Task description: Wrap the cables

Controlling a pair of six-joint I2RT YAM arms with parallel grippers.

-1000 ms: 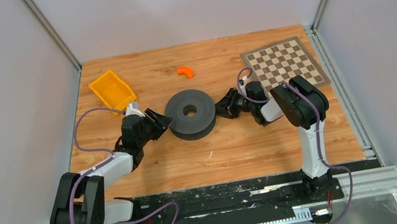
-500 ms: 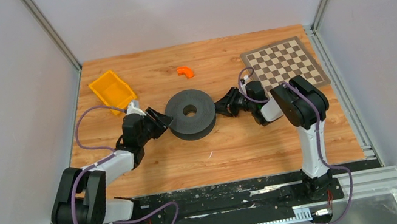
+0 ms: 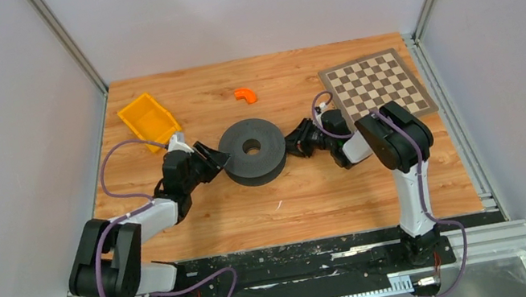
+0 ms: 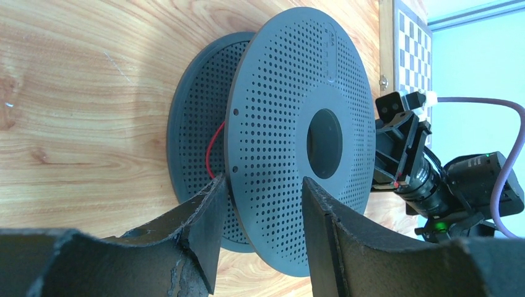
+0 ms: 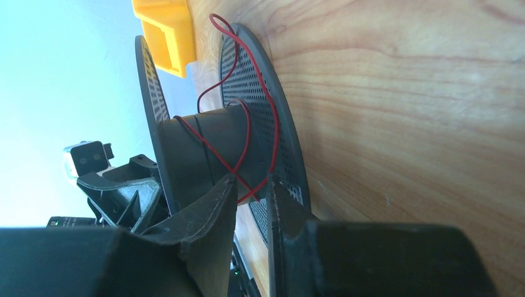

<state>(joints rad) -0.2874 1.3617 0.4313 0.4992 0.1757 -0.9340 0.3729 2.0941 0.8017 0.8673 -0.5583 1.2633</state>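
Note:
A dark grey perforated spool [image 3: 252,150] lies flat mid-table. In the left wrist view, a thin red cable [image 4: 213,148] shows between its two flanges [image 4: 278,124]. In the right wrist view the cable [image 5: 248,133] runs in loose crossing turns around the hub [image 5: 198,154], with a loop over the lower flange. My left gripper [image 3: 216,159] is open at the spool's left side, its jaws straddling the upper flange rim [image 4: 263,185]. My right gripper [image 3: 293,145] is at the spool's right side, jaws narrowly open [image 5: 252,185], tips just short of the crossing cable turns.
An orange bin [image 3: 148,119] stands at the back left and also shows in the right wrist view [image 5: 166,31]. A small orange curved piece [image 3: 245,95] lies behind the spool. A checkerboard [image 3: 375,86] lies at the back right.
My left gripper has edged slightly toward the spool's rim. My right gripper has shifted slightly left toward the spool. The spool has stayed in place.

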